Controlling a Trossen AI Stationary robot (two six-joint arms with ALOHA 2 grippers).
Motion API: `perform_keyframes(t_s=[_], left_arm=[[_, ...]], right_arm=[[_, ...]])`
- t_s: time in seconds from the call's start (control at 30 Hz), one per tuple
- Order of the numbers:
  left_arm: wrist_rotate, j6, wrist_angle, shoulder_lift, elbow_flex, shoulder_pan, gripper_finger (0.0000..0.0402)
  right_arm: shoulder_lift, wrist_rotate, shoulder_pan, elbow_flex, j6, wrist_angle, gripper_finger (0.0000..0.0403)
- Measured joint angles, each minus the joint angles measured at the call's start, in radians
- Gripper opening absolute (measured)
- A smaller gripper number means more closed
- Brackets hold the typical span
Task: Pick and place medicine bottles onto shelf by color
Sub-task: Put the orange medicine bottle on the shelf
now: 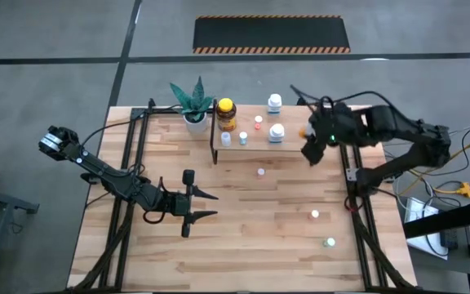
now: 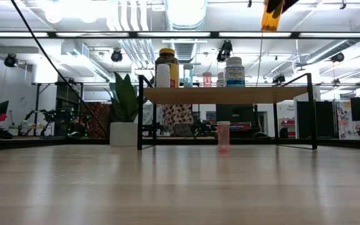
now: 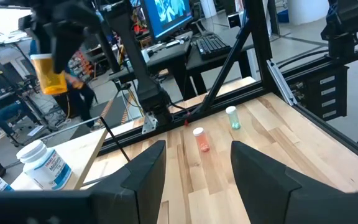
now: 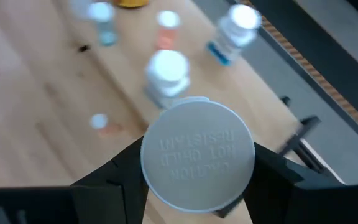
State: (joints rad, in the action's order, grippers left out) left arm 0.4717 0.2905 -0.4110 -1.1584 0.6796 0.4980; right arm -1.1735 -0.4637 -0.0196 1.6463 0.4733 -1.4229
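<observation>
Carrying: we hold an orange bottle (image 3: 50,73) clamped in our right gripper (image 1: 315,145), white cap toward the wrist.
Shelf (image 1: 251,149): lies just left of and below that gripper.
Left gripper (image 1: 198,204): parted, empty, over the surface (image 1: 251,237), farther away.

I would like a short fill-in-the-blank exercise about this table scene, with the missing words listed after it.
1. The right end effector grips an orange bottle by its round ____ cap.
2. The left end effector hangs over the wooden tabletop with its fingers ____.
3. The large amber bottle with the yellow cap stands on the light-wood ____ on black legs.

Missing words: white; open; shelf
</observation>
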Motion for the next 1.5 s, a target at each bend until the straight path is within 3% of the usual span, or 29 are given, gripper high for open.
perform_keyframes(t_s=[0.13,0.57,0.73,1.5], left_arm=[[0.0,0.0,0.0,0.0,0.0,0.0,0.0164],[0.0,0.001,0.0,0.0,-0.001,0.0,0.0164],[0.0,0.001,0.0,0.0,-0.001,0.0,0.0164],[0.0,0.003,0.001,0.0,-0.001,0.0,0.0164]], right_arm=[[-0.005,0.014,-0.124,0.0,-0.041,-0.021,0.0194],[-0.114,0.312,-0.52,-0.013,-0.311,0.165,0.0194],[-0.183,0.34,-0.627,-0.033,-0.355,0.177,0.0194],[-0.28,0.333,-0.69,-0.086,-0.298,0.255,0.0194]])
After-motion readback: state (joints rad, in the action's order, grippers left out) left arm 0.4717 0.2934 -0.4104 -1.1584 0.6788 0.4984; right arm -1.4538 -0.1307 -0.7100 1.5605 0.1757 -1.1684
